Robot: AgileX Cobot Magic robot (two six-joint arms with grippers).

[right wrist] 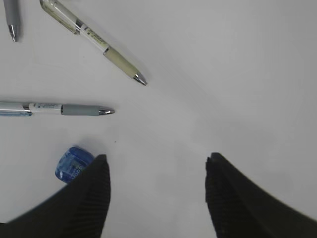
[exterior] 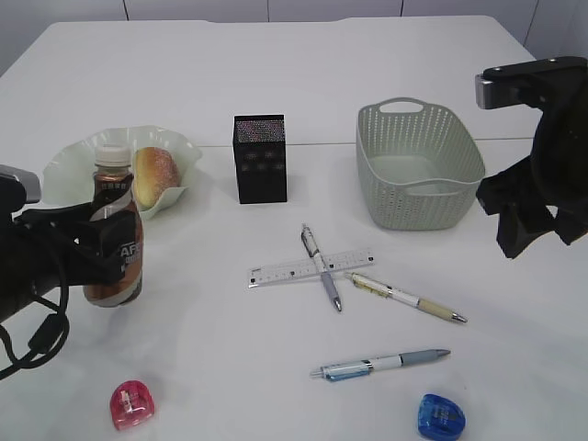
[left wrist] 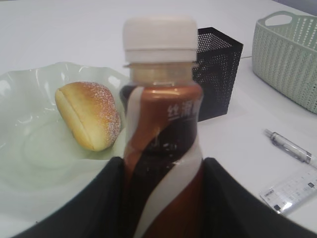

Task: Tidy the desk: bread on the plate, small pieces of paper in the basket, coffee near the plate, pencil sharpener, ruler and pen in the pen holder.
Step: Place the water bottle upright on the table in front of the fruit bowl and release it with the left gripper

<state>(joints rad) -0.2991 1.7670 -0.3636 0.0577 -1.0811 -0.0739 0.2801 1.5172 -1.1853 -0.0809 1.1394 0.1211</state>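
At the back left, a white desk (exterior: 303, 73) holds a wavy plate (exterior: 69, 165) with bread (exterior: 156, 173). Just beside it, the left gripper (left wrist: 161, 198) clasps a coffee bottle (exterior: 114, 234) around its lower body: rigid, smooth, probably slippery. The right gripper (right wrist: 157, 171) hangs parted and empty.

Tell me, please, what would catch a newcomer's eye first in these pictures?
The brown coffee bottle stands out at once, clamped upright in the left claw just in front of the pale green plate that holds the bread. Next come the pens crossed over a ruler mid-table, with the pink sharpener and the blue sharpener at the near edge.
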